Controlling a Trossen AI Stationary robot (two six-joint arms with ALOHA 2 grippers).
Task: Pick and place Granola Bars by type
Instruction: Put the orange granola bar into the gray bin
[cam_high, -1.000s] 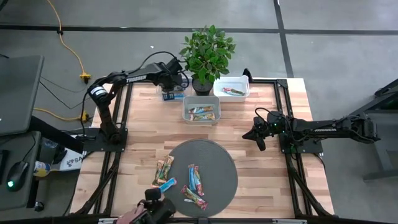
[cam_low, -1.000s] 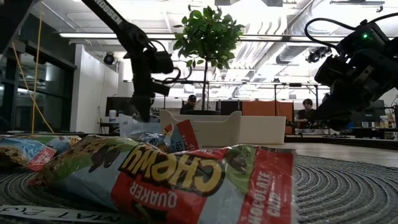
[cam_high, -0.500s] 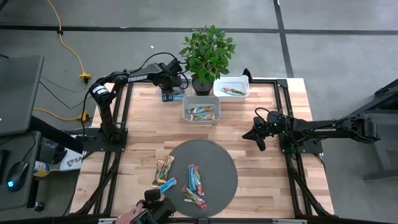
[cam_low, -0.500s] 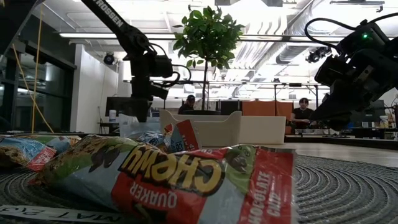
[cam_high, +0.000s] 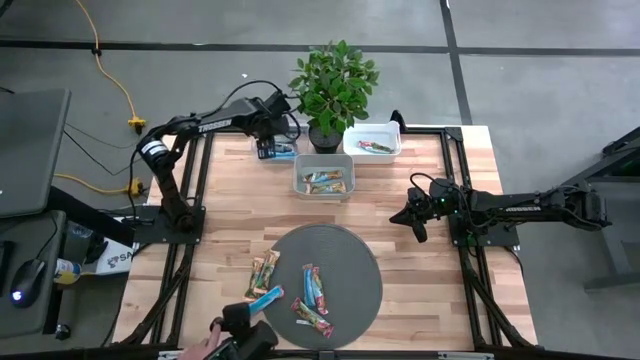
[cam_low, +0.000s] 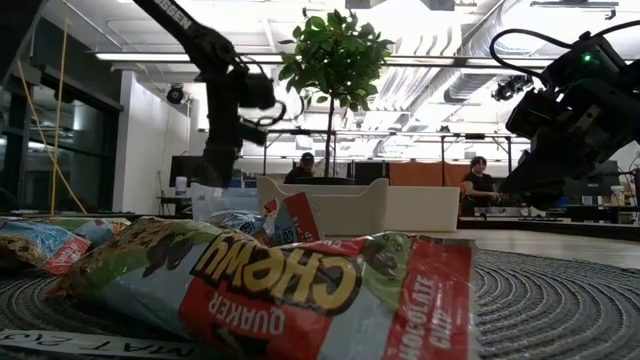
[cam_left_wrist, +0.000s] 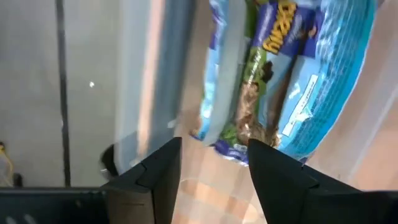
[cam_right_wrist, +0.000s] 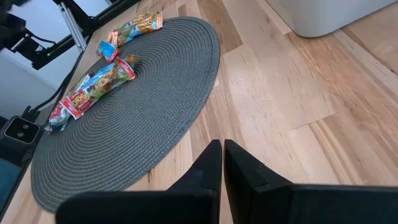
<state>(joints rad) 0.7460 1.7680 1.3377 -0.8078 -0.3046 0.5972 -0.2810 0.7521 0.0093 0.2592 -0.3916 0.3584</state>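
Several granola bars lie flat on the round grey mat (cam_high: 345, 262): a yellow-brown one (cam_high: 263, 272), a blue one (cam_high: 270, 298) and red multicoloured ones (cam_high: 315, 288). My left gripper (cam_high: 264, 148) hangs open over the far-left clear bin (cam_high: 287, 153). In the left wrist view its fingers (cam_left_wrist: 214, 165) stand above the blue bars (cam_left_wrist: 280, 68) lying in that bin, touching none. My right gripper (cam_high: 415, 222) waits shut above the table's right side, and its wrist view (cam_right_wrist: 222, 168) looks toward the mat.
A middle bin (cam_high: 323, 178) holds yellow-brown bars and a far-right bin (cam_high: 372, 140) holds a red one. A potted plant (cam_high: 332, 85) stands at the far edge between the bins. A person's hand (cam_high: 200, 346) shows beside the low camera at the near edge.
My left gripper has risen a little over the far-left bin and drawn toward the table's left edge.
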